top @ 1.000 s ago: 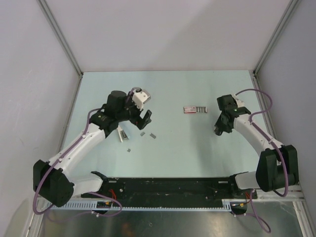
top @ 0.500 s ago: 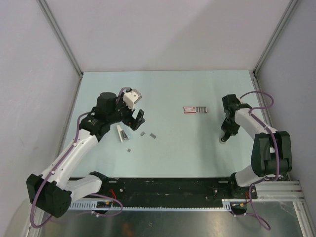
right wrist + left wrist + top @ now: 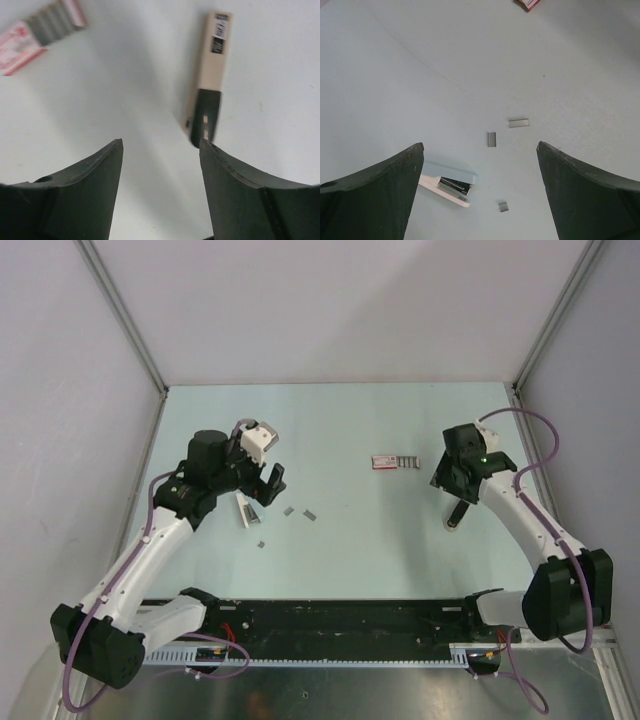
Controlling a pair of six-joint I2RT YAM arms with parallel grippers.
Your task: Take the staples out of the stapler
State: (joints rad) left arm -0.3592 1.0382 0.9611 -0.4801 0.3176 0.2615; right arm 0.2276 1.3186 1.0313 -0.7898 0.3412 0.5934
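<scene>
The small stapler (image 3: 245, 510) lies on the table with its light-blue top hinged open; in the left wrist view the stapler (image 3: 447, 180) sits by my left finger. Three short staple strips lie loose near it: (image 3: 491, 139), (image 3: 518, 122), (image 3: 503, 206). My left gripper (image 3: 266, 485) hovers just right of the stapler, and the left gripper (image 3: 480, 146) is wide open and empty. A beige and black hand tool (image 3: 212, 70) lies on the table ahead of my right gripper (image 3: 161, 142), which is open and empty. It also shows in the top view (image 3: 455, 515).
A red and white staple box (image 3: 393, 462) with a row of staples lies at mid-table, left of my right gripper (image 3: 443, 483); it also shows in the right wrist view (image 3: 40, 30). Metal rails frame the table's sides.
My left gripper has drawn back left, closer to the stapler. My right gripper dipped toward the table, then rose; the beige tool now lies free on the table.
</scene>
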